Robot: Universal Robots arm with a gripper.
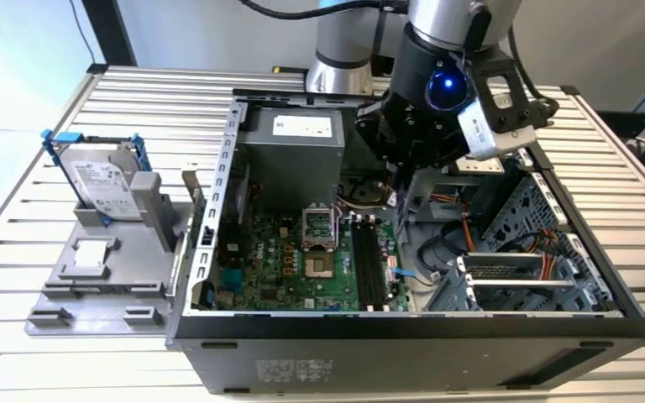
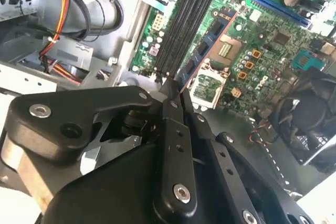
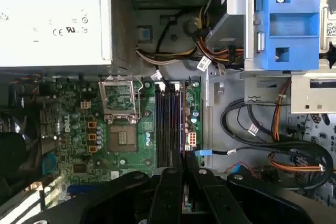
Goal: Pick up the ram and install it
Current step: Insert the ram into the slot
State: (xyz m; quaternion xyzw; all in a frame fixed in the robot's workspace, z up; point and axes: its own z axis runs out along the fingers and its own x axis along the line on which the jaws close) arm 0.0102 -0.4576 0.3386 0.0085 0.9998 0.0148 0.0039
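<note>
Your claw is pinched narrow on the ram. In the second wrist view you see one face of the stick, a dark strip with black chips. It runs out from the fingertips in line with the slots and lies, in that picture, between them and the socket. The ram is held above the motherboard, not yet seated in a slot.

In the exterior view the claw hangs inside the open case, toward its far side, over the far end of the slots. The power supply is just to the exterior view's left of it, and a bundle of cables lies to the exterior view's right. The arm comes down from the far side.

Outside the case, on the exterior view's left, a grey holder sits on the slatted table. The hard drive stands upright at the holder's far end, and a small square chip lies on its near part.
</note>
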